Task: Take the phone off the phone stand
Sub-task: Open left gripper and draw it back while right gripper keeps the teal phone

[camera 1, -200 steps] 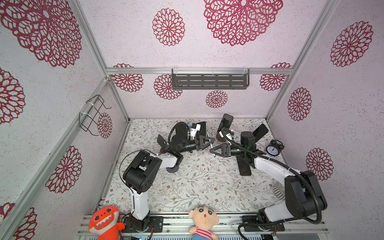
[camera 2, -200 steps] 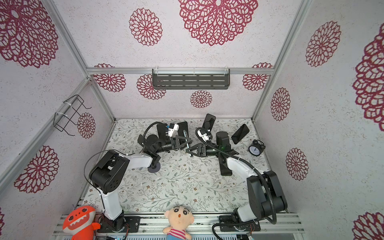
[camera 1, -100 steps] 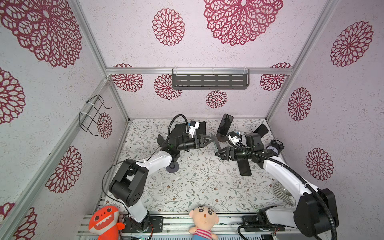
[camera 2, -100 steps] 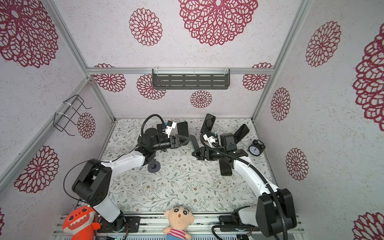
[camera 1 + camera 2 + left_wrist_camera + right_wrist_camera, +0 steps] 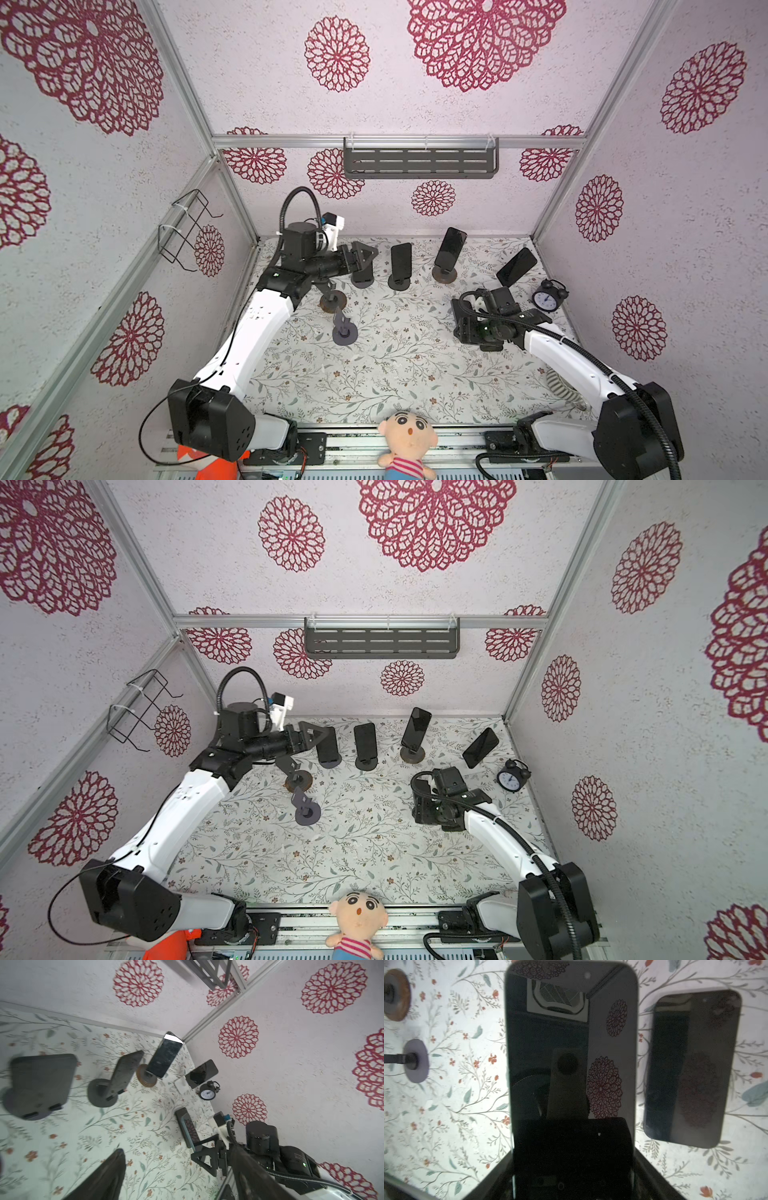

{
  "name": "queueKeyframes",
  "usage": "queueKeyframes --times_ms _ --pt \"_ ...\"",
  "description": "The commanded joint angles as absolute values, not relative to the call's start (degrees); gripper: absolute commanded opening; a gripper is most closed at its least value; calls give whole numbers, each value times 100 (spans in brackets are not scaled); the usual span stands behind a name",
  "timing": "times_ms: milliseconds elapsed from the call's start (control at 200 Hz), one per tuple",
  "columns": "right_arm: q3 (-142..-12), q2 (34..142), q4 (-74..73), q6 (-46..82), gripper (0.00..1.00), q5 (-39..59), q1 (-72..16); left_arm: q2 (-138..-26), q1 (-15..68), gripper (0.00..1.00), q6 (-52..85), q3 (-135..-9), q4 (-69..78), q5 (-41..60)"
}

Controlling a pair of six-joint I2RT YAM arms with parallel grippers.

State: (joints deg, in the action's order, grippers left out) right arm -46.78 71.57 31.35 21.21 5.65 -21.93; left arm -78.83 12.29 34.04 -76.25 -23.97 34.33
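One dark phone [image 5: 452,248] stands upright on a phone stand [image 5: 444,274] with a round brown base at the back. A second phone [image 5: 516,266] leans at the back right. My right gripper [image 5: 573,1159] points down at the table, shut on the long edges of a third phone [image 5: 571,1043], screen up. In the left wrist view that phone [image 5: 188,1128] hangs low over the table. In a top view the right gripper [image 5: 469,332] hides part of it. My left gripper [image 5: 362,258] is open and empty at the back left.
Two more dark phones stand upright on stands by the left gripper. Two small stands [image 5: 333,300] [image 5: 344,331] sit nearer the front left. Another phone [image 5: 691,1068] lies flat beside the held one. A black alarm clock [image 5: 547,296] is by the right wall.
The two grippers have drawn apart from the middle. The left one moved back and left and opened wider. The right one moved right and towards the front, and now points down.
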Motion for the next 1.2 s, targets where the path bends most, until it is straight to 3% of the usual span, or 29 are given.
queueKeyframes --times_ms 0,726,1196 --pt "-4697 7258 2732 2262 33 -130 -2287 -7785 889 83 2832 -7514 -3151 3409" --pt "-4605 8394 2145 2461 34 -607 -2579 -8115 400 84 2795 -6777 -2072 4412" --pt "-4873 8981 2498 2713 43 -1122 -2873 -7945 141 84 3120 -6188 -1417 4668"
